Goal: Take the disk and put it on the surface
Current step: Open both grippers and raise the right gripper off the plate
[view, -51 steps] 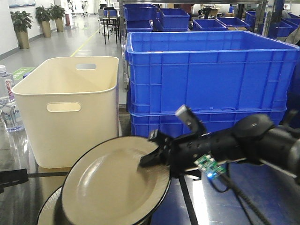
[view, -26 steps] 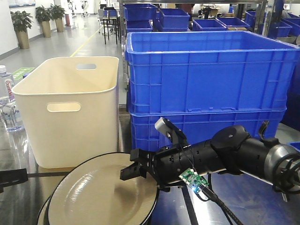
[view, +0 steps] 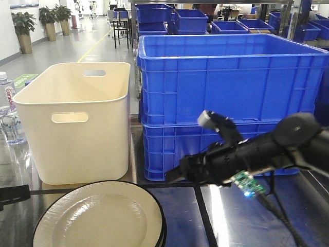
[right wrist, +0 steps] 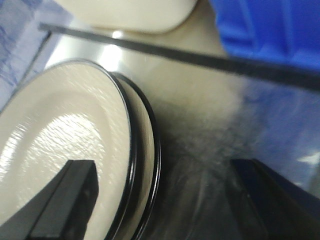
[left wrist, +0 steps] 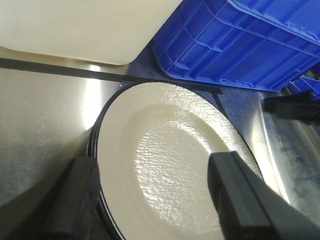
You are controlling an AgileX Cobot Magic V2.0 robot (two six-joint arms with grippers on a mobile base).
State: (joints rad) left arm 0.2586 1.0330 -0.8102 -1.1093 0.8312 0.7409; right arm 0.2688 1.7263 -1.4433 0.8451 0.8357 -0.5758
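The disk is a cream plate with a black rim. It lies flat on top of a stack of like plates at the front left of the glossy dark tabletop. My right gripper is open and stands off to the plate's right, apart from it. In the right wrist view the plate and the rim of a lower plate sit under the left finger of the right gripper. My left gripper is open off to the plate's left, apart from it, holding nothing.
A cream tub stands behind the stack. Stacked blue crates fill the back right. A water bottle is at the far left. Black seam lines cross the tabletop. A cable and small green board hang from the right arm.
The right gripper held the plate tilted up, lowered it flat onto the stack, let go and drew back to the right.
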